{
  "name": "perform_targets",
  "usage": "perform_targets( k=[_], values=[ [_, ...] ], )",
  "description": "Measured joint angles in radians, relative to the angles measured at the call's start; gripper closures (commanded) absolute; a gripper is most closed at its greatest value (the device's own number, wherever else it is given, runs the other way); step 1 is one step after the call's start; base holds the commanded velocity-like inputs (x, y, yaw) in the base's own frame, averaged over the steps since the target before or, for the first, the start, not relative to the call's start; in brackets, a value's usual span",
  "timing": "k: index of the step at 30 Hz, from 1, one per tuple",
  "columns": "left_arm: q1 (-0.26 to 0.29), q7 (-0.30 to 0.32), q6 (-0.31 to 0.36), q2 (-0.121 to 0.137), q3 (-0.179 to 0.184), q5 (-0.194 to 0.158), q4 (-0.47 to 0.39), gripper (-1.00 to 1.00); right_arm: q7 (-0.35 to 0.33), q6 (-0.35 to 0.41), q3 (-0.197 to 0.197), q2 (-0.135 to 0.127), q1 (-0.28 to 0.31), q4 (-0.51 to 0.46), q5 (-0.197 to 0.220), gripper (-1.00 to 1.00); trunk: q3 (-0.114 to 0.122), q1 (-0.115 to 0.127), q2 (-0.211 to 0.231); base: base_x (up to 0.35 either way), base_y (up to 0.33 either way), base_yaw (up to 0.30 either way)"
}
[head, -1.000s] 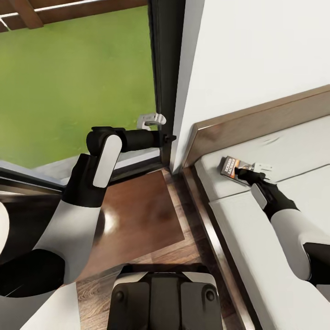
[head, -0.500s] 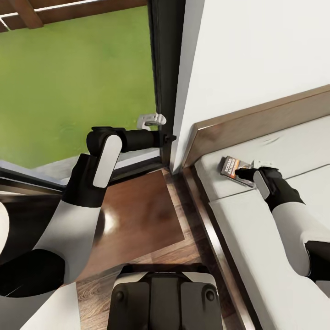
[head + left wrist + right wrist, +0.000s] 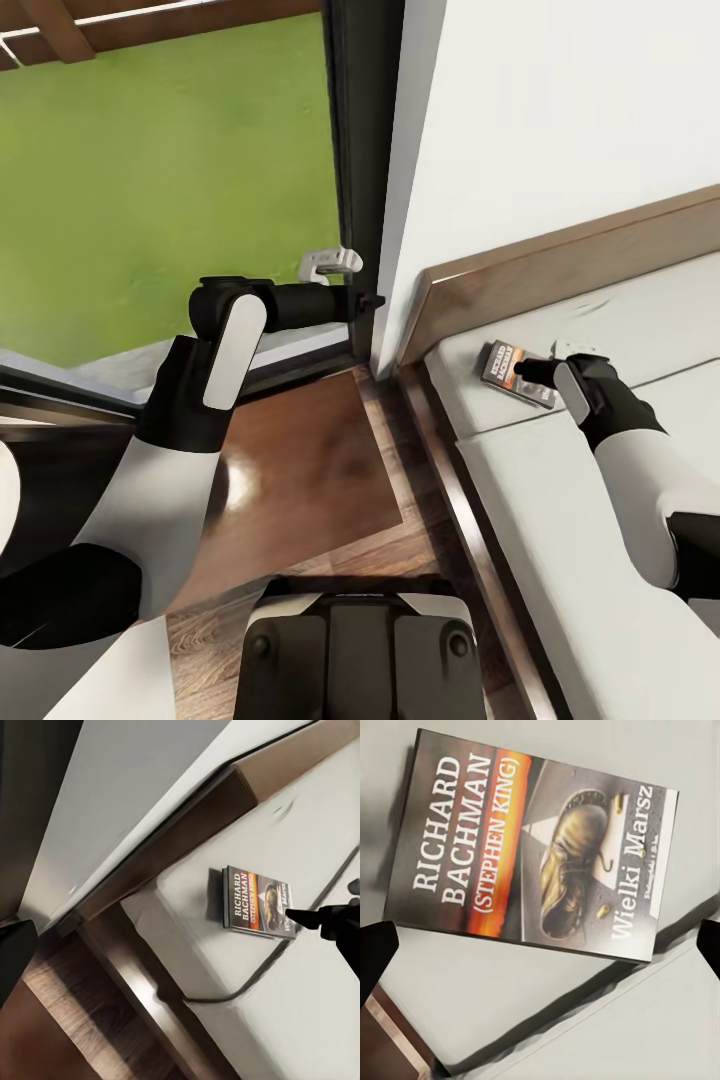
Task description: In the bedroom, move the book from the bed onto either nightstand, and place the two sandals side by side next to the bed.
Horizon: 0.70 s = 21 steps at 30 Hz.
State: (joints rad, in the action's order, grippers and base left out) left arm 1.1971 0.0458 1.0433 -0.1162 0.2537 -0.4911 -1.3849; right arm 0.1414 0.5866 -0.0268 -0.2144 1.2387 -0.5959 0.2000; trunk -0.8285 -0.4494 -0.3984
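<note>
Since a second earlier, the right gripper (image 3: 536, 371) had swung over the book (image 3: 515, 371), which lay flat on the bed (image 3: 560, 520) near the headboard (image 3: 560, 270). Its fingertips (image 3: 376, 949) looked spread wide to either side of the cover, apparently holding nothing. Whether the left gripper (image 3: 372, 300), raised above the nightstand (image 3: 300, 470), was open or closed could not be told.

The book (image 3: 515, 371) lies flat, cover up, on the bed (image 3: 560, 520).
</note>
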Motion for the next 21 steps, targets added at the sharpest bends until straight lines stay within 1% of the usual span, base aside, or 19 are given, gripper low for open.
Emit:
perform_targets(
  k=[8, 16, 21],
  values=[
    [0.000, 0.000, 0.000, -0.001, 0.000, 0.000, 0.000, -1.00, 0.000, 0.000, 0.000, 0.000, 0.005, -0.005, -0.001, -1.00, 0.000, 0.000, 0.000, 0.000, 0.000, 0.000],
    [-0.001, 0.000, 0.000, -0.002, 0.000, -0.003, 0.002, -1.00, 0.000, 0.004, 0.001, 0.002, 0.004, -0.067, 0.000, -1.00, 0.000, 0.000, 0.000, 0.000, 0.000, 0.000],
    [-0.001, 0.000, 0.000, -0.002, 0.000, -0.003, 0.003, -1.00, 0.000, 0.008, 0.001, 0.003, 0.004, -0.073, 0.000, -1.00, 0.000, 0.000, 0.000, 0.000, 0.000, 0.000]
  ],
)
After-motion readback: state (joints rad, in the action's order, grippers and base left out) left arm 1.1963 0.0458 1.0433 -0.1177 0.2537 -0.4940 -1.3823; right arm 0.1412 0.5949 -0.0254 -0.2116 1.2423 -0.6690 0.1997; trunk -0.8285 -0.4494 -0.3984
